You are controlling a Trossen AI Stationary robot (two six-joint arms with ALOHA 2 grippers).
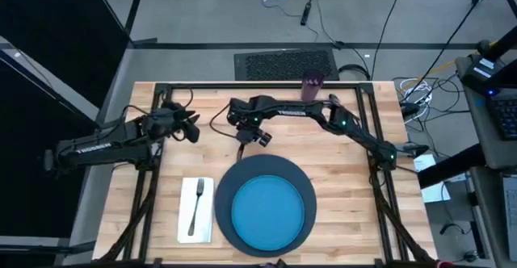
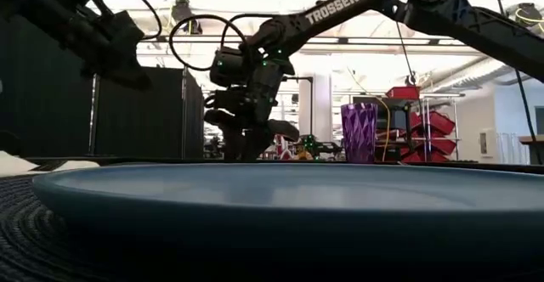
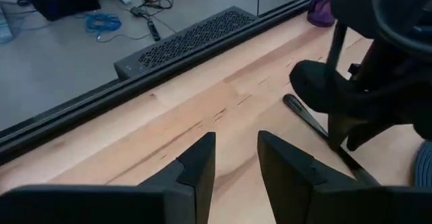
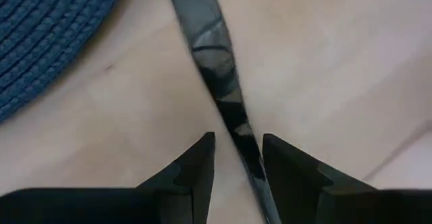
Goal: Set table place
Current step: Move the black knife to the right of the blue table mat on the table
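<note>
We take the knife [image 4: 216, 82] as the thing in hand: a slim metal blade lying flat on the table [image 1: 355, 159], just beyond the far rim of the dark navy placemat [image 1: 266, 171], near its left side. It lies apart from the mat, its length running between the fingers of the right gripper [image 4: 236, 163]. Those fingers stand apart, one on each side of the metal, not yet clamped on it.

To do this well, we judge that the right gripper should come straight down until its tips nearly touch the wood, keep the knife centred between them, then close squarely across its narrow width. A thin flat piece can skid or pivot if pinched off-centre.

On the mat sits the bright blue plate [image 1: 266, 209]; left of the mat lies the white napkin [image 1: 196, 211] with the fork [image 1: 196, 205] on it. The purple cup [image 1: 312, 86] stands well beyond the mat at the table's far edge. The left gripper [image 3: 236, 163] waits well left of the mat, fingers parted, holding nothing.
</note>
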